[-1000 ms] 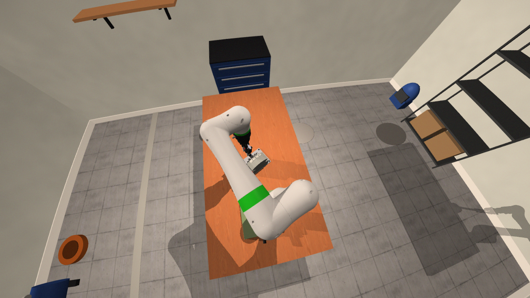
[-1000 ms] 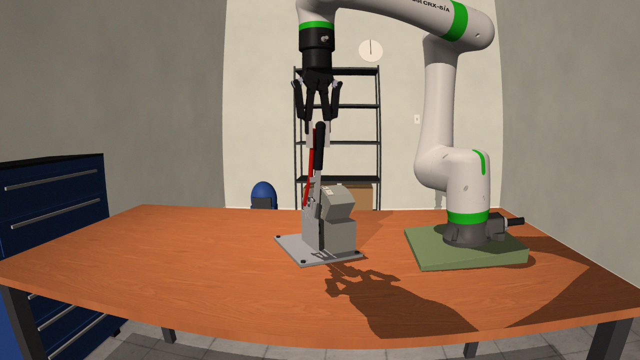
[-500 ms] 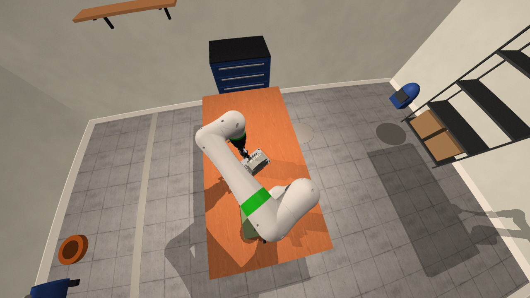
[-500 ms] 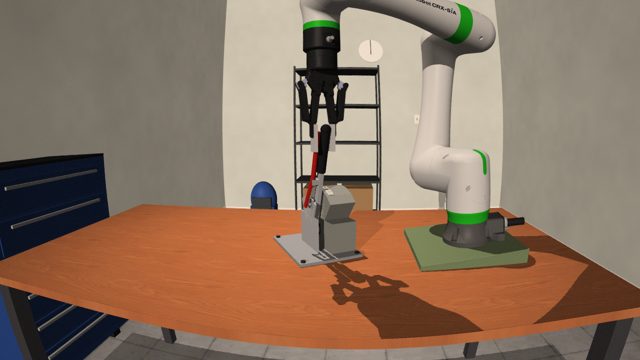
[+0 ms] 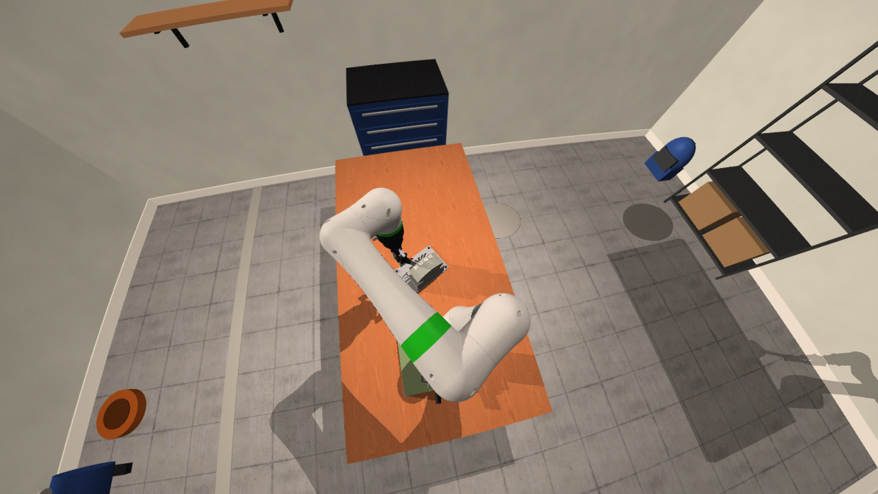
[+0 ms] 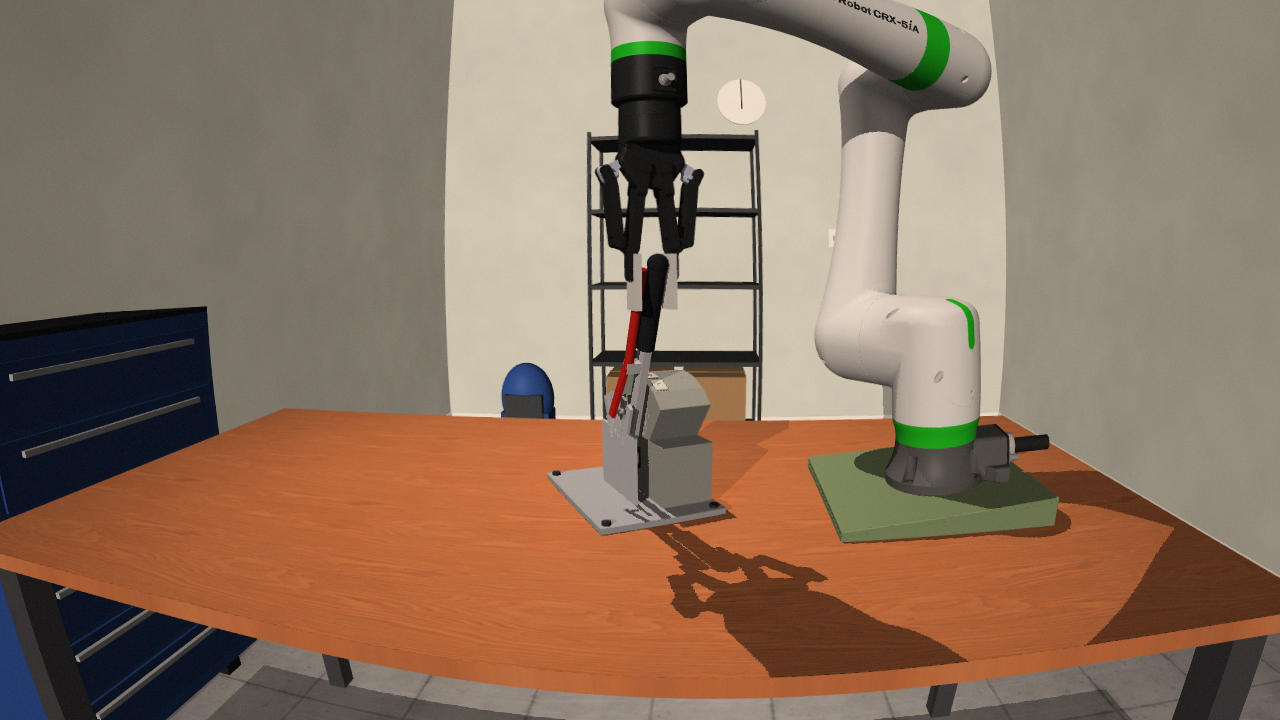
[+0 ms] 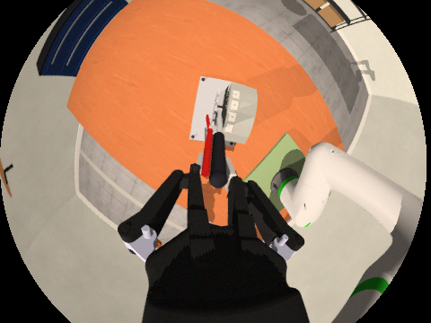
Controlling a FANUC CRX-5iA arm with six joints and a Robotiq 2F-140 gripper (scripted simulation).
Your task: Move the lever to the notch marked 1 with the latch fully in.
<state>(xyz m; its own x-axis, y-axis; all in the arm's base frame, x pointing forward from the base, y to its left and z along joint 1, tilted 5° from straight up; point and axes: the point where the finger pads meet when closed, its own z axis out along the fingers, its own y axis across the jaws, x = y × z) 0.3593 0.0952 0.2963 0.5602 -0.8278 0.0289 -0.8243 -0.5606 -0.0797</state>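
Note:
A grey lever box [image 6: 660,443] stands on a grey baseplate [image 6: 633,503] in the middle of the orange table. Its lever has a black handle [image 6: 654,291] and a red bar [image 6: 631,344] lying close along the handle's left side. The lever leans slightly to the right of upright in the exterior view. My gripper [image 6: 652,284] comes down from above and is shut on the handle top and the red bar together. In the wrist view the gripper [image 7: 217,178] clasps the black handle [image 7: 218,157] and red bar [image 7: 207,152]. The small number plates [image 7: 235,108] sit on the box top; their digits are too small to read.
The arm's base stands on a green pad [image 6: 930,501] at the table's right. A blue drawer cabinet [image 6: 98,394] stands past the table's left end. A black shelf rack [image 6: 675,268] with cardboard boxes and a blue helmet [image 6: 528,391] are behind the table.

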